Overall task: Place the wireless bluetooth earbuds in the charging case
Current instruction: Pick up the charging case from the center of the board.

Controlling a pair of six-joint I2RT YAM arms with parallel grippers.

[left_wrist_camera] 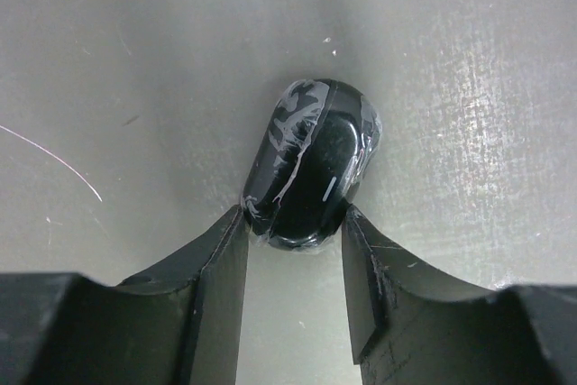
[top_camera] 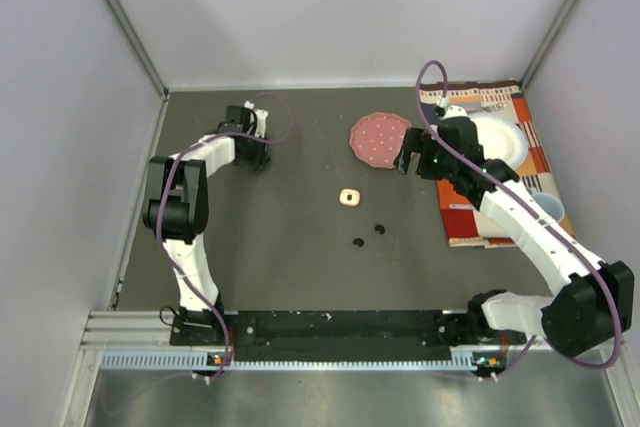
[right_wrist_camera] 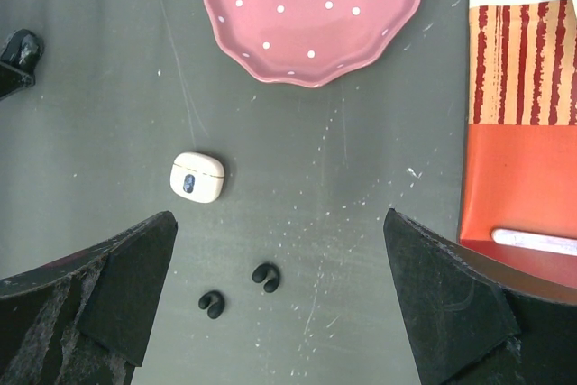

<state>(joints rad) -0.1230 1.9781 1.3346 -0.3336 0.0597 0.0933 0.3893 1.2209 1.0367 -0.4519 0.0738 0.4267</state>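
A glossy black oval charging case point(left_wrist_camera: 311, 164), wrapped in clear film, lies on the grey table. My left gripper point(left_wrist_camera: 293, 223) is part open around its near end, one fingertip against each side. From above, the left gripper point(top_camera: 256, 152) sits at the far left and hides that case. A small white charging case point(top_camera: 349, 197) point(right_wrist_camera: 196, 176) lies closed mid-table. Two black rounded earbuds point(top_camera: 379, 228) point(top_camera: 358, 242) lie apart in front of it, also in the right wrist view point(right_wrist_camera: 265, 278) point(right_wrist_camera: 212, 304). My right gripper point(top_camera: 412, 160) point(right_wrist_camera: 279, 218) hangs wide open above them, holding nothing.
A pink dotted plate point(top_camera: 379, 137) point(right_wrist_camera: 315, 11) lies beyond the white case. At the right, a striped orange placemat point(top_camera: 470, 227) point(right_wrist_camera: 518, 160) carries a white plate point(top_camera: 505, 142) and a cup point(top_camera: 545, 209). Grey walls enclose the table.
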